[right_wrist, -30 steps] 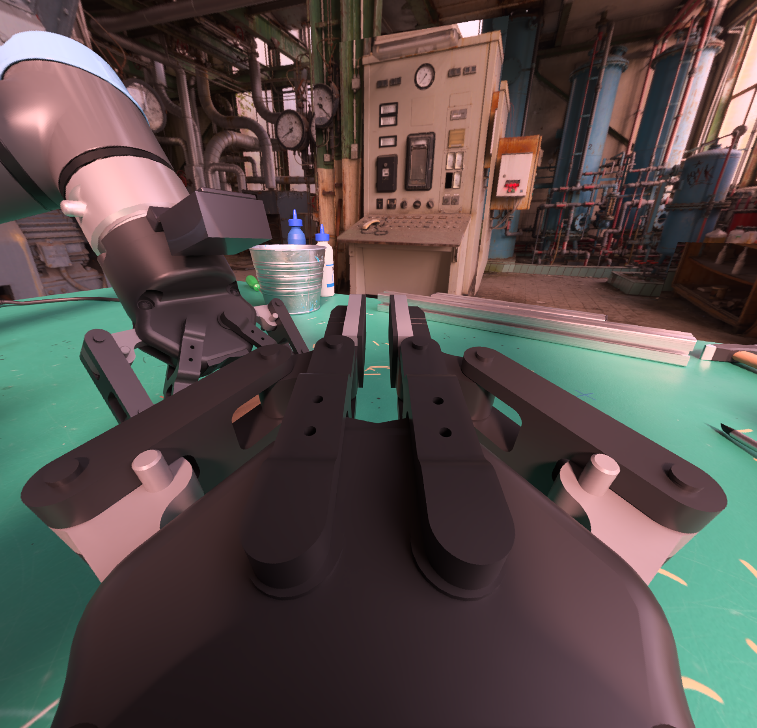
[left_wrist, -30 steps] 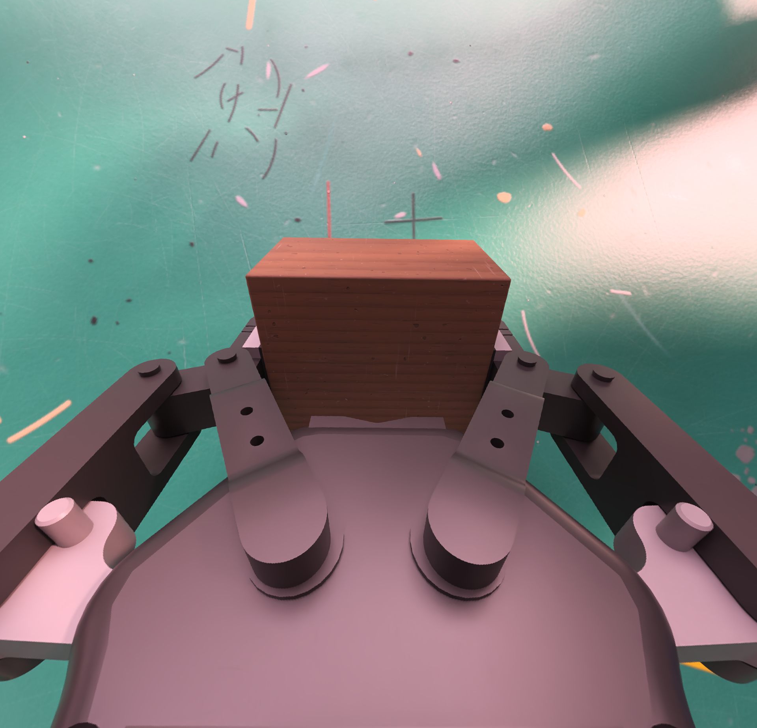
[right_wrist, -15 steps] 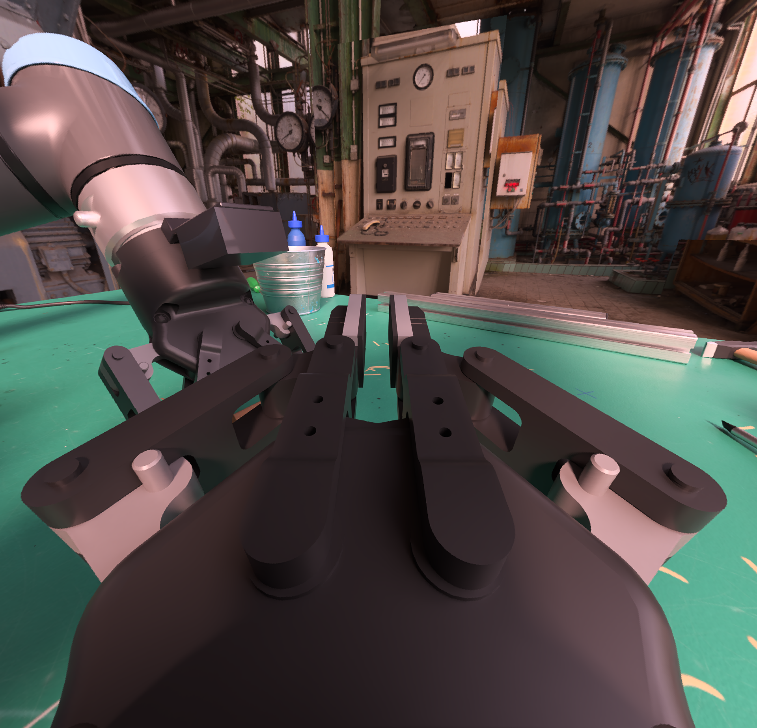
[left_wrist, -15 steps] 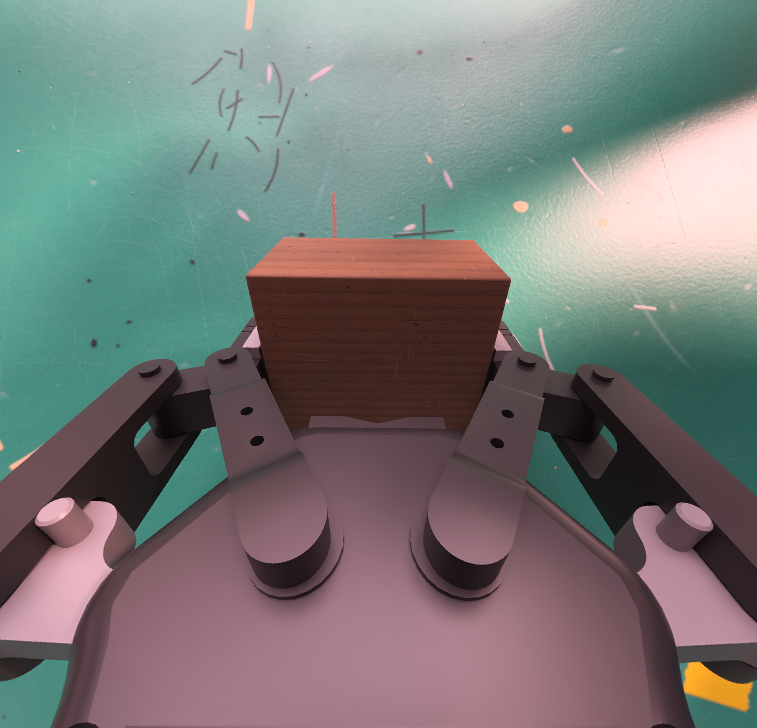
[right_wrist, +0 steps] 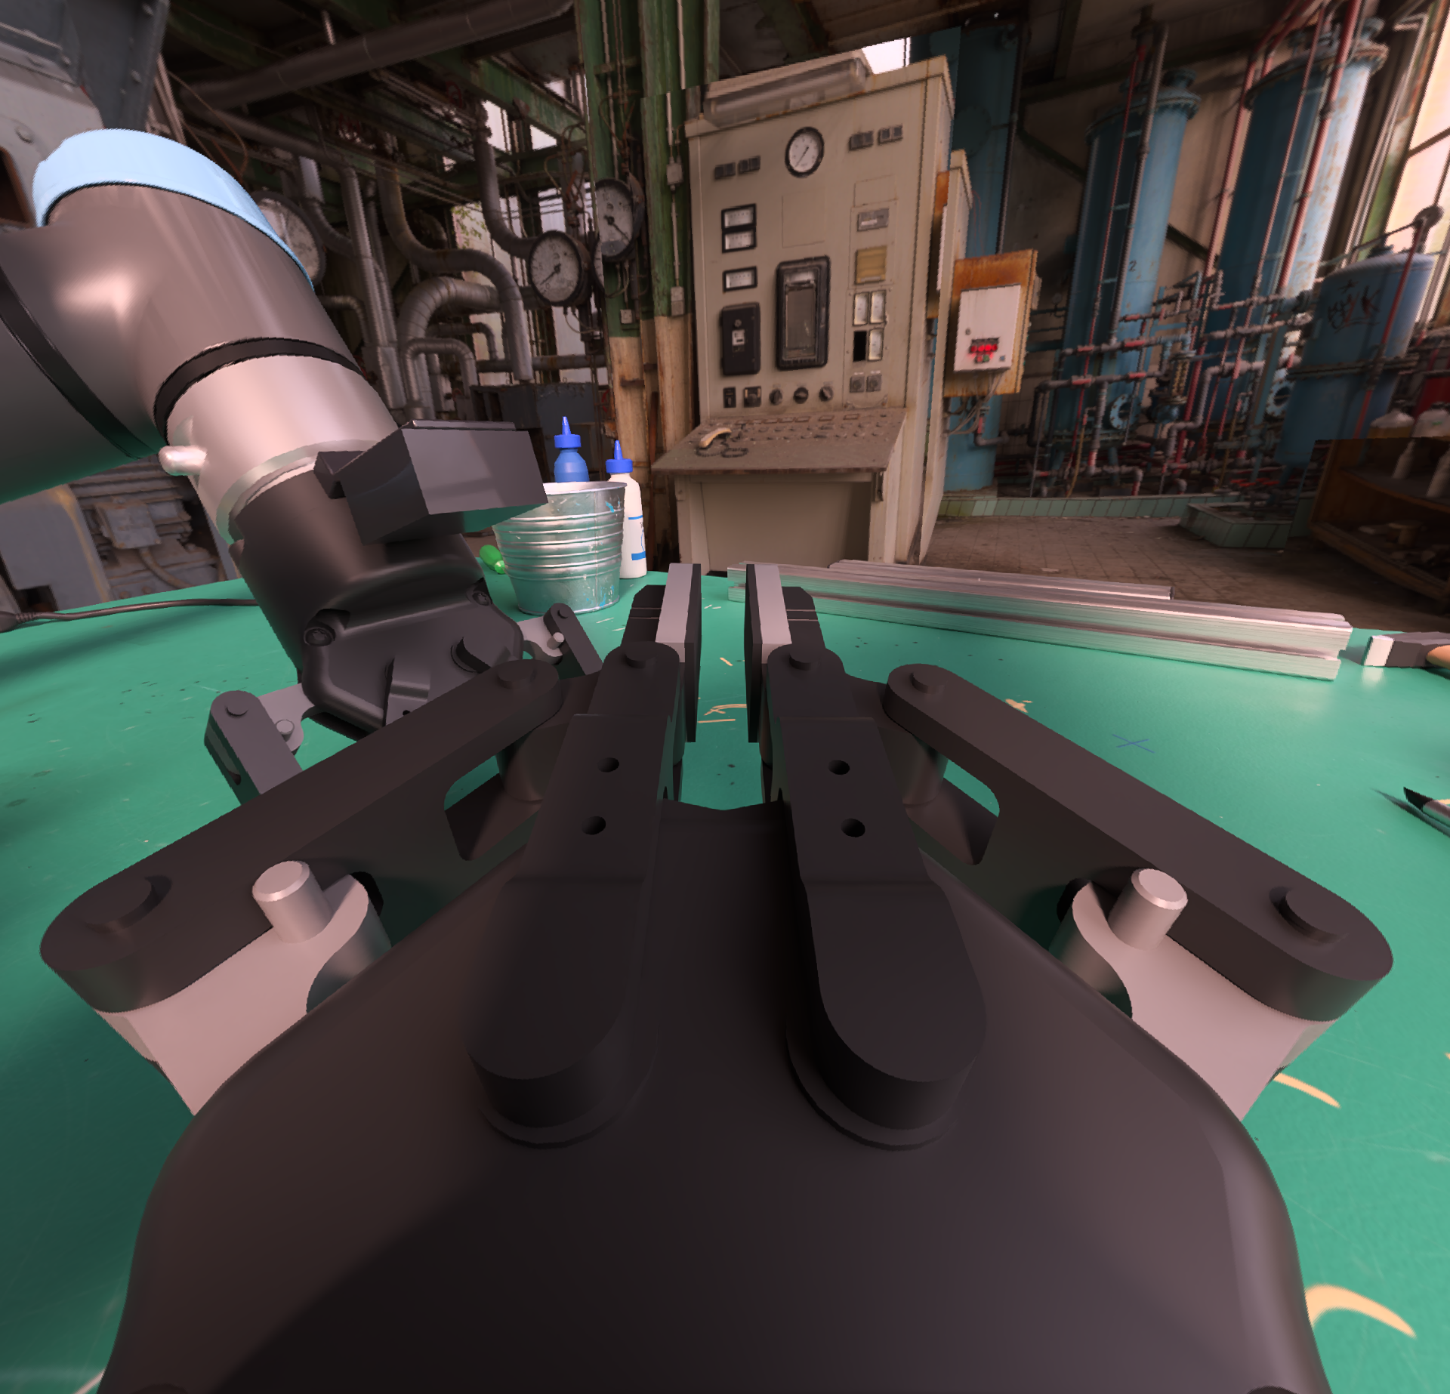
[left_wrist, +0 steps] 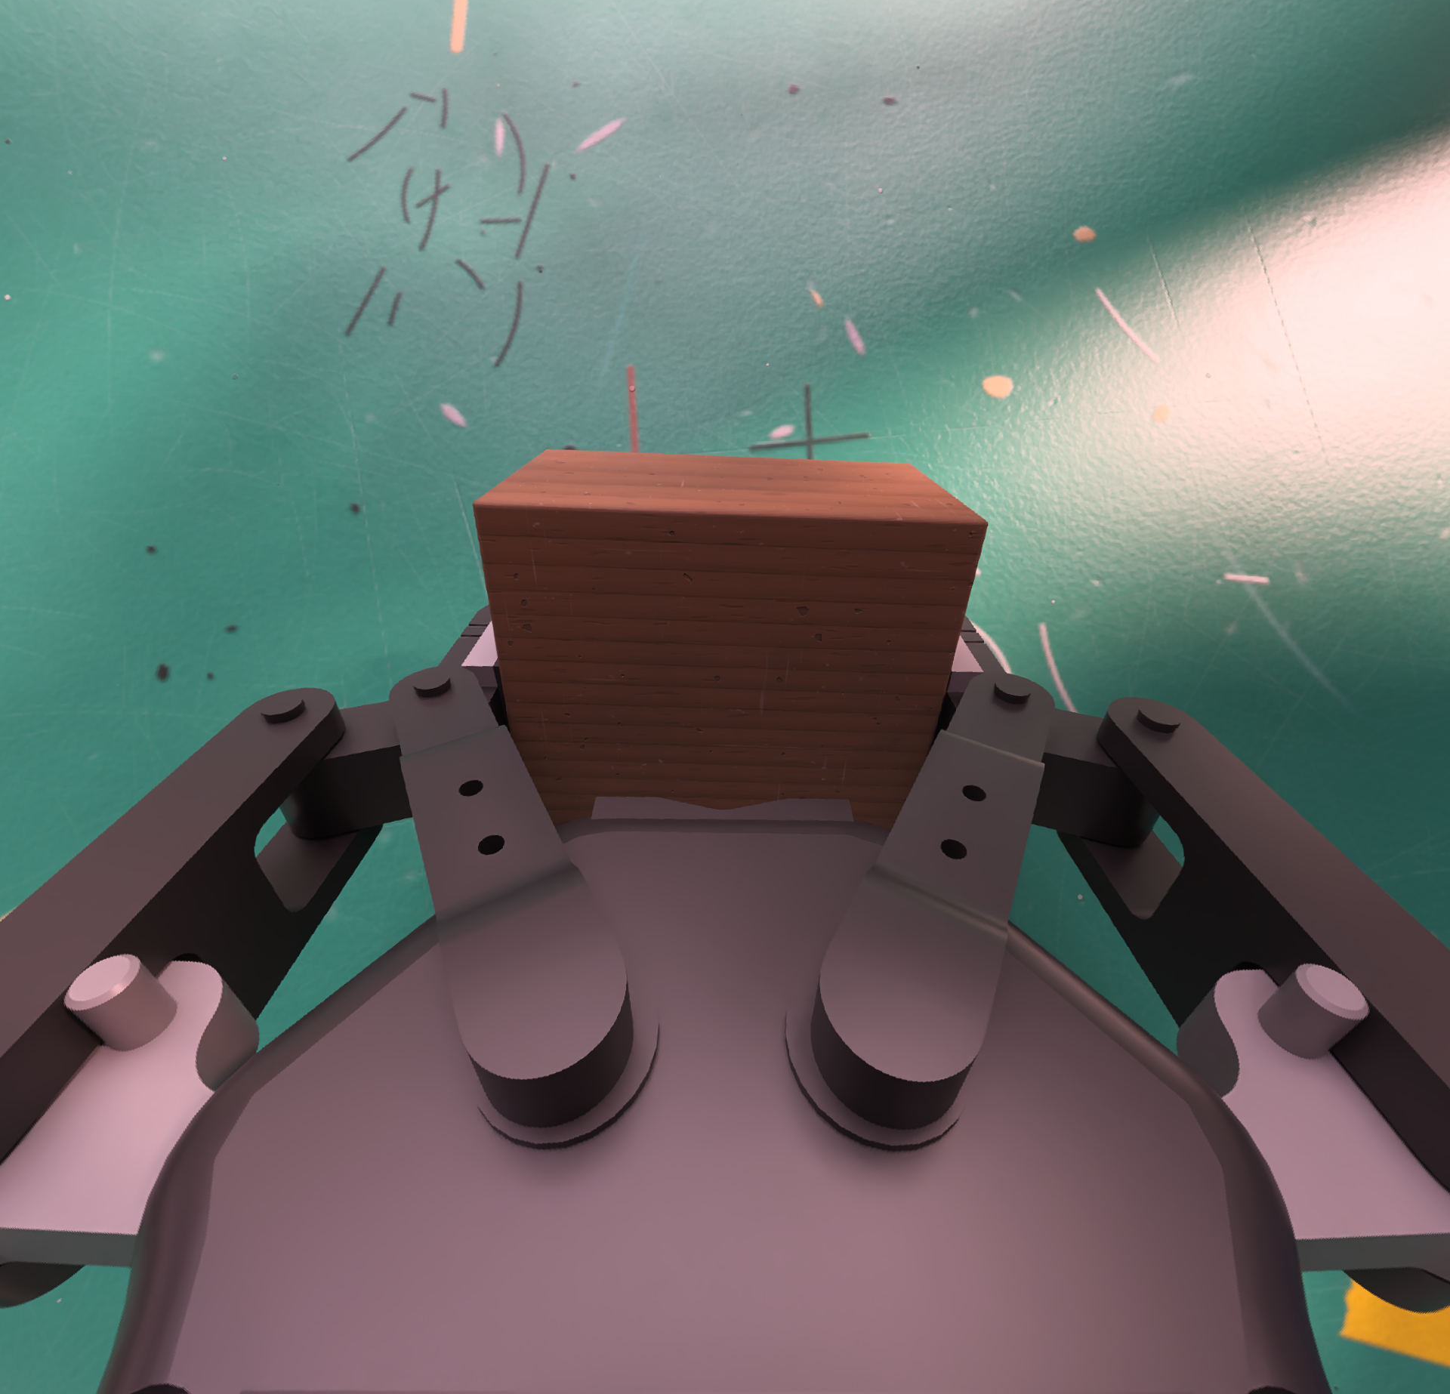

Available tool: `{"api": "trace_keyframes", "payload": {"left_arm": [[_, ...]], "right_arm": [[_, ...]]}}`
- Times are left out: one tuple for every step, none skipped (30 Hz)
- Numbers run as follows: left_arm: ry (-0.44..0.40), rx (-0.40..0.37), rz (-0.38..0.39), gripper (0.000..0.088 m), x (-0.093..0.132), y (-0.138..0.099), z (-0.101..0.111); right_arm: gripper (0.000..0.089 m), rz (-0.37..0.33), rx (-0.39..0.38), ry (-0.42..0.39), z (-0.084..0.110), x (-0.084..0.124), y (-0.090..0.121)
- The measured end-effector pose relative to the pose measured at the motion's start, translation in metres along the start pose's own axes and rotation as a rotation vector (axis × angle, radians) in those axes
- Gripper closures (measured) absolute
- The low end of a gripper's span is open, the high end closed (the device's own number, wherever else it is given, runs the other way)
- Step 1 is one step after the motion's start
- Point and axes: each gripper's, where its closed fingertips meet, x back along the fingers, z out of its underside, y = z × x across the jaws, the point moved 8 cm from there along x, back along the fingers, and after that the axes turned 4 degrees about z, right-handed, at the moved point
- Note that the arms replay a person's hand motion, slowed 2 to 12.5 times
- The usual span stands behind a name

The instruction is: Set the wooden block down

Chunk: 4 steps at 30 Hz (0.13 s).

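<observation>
Left wrist view: green work mat (left_wrist: 235,493), matte, scratched, flecked with paint marks, is seen below. Wooden block (left_wrist: 726,634), reddish-brown, box-shaped, fine horizontal grain, is held clamped between pads of left gripper (left_wrist: 726,642) above mat; contact with mat cannot be told. Block is judged rigid, light, not fragile; flat opposite side faces suit grip. Right gripper (right_wrist: 720,611), dark metal, holds nothing, fingers nearly together with narrow gap.

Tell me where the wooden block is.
In the left wrist view, the wooden block sits centred, clamped in the left gripper over the green table.
</observation>
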Motion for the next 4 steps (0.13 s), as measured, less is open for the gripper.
{"api": "trace_keyframes", "payload": {"left_arm": [[-0.002, -0.001, 0.001, 0.0181, 0.0000, 0.0001, 0.0002], [-0.004, -0.002, 0.002, 0.0181, 0.0000, 0.0001, 0.0003], [-0.005, -0.004, 0.003, 0.0181, 0.0000, 0.0002, 0.0005], [-0.006, -0.006, 0.005, 0.0181, 0.0000, 0.0002, 0.0006]], "right_arm": [[0.0793, 0.000, -0.002, 0.001, 0.0001, -0.0001, -0.0002], [0.0793, -0.001, -0.003, 0.002, 0.0002, -0.0001, -0.0004], [0.0793, -0.001, -0.005, 0.002, 0.0003, -0.0002, -0.0005], [0.0793, -0.001, -0.005, 0.003, 0.0003, -0.0003, -0.0005]]}}
